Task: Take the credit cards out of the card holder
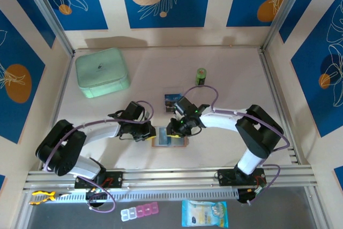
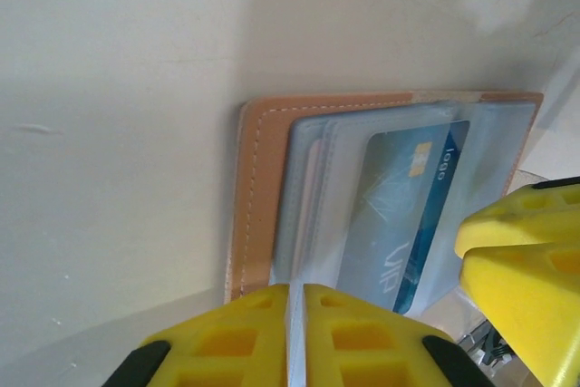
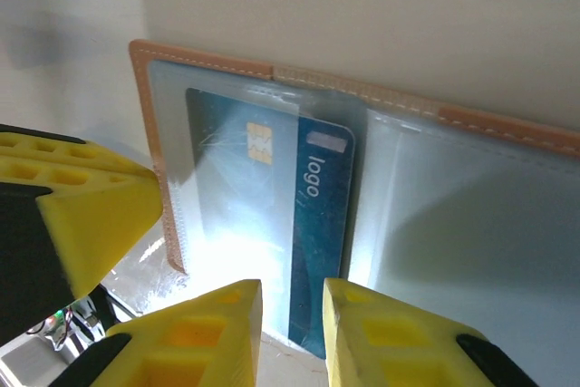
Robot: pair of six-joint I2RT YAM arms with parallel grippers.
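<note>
The pinkish-tan card holder point(image 1: 169, 140) lies open on the table between both grippers. My left gripper point(image 2: 296, 319) is shut on the edge of one of its clear pocket sleeves, near the tan stitched border point(image 2: 251, 188). A blue credit card point(image 3: 319, 224) marked "logo" sticks partly out of a clear pocket of the card holder point(image 3: 507, 124). Its free end lies in the gap of my open right gripper point(image 3: 292, 328), without the fingers touching it. The same credit card point(image 2: 403, 210) shows through the sleeve in the left wrist view. Another credit card point(image 1: 172, 102) lies loose on the table behind the holder.
A mint-green case point(image 1: 102, 72) sits at the back left and a small green can point(image 1: 201, 76) at the back centre. Below the rail lie a pill organiser point(image 1: 139, 211) and a blue packet point(image 1: 204, 213). The two grippers are very close together over the holder.
</note>
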